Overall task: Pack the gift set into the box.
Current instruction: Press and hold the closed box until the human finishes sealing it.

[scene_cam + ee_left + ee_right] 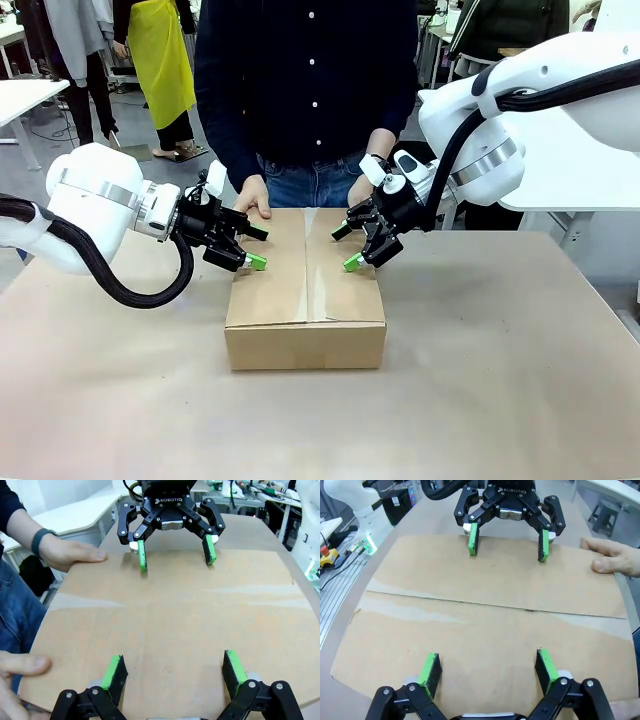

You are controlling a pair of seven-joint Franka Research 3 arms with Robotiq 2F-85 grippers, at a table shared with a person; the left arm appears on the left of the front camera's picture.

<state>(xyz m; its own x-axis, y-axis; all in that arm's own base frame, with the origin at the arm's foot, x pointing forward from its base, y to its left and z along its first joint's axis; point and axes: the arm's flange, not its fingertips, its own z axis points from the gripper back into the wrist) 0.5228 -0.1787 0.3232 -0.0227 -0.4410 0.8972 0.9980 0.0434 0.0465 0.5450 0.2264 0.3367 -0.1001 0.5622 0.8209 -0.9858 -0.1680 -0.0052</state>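
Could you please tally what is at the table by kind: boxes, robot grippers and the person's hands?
Cardboard box: 1, closed
Grippers: 2, left gripper and right gripper, both open over the box top
Person's hands: 2, one hand and other hand at the box's far edge
Total: 5

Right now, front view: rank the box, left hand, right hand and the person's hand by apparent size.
1. box, clearly largest.
2. left hand and right hand: they look alike, so no ranking between them.
3. person's hand on the box's far edge; it is farther from the camera, so this is less sure.
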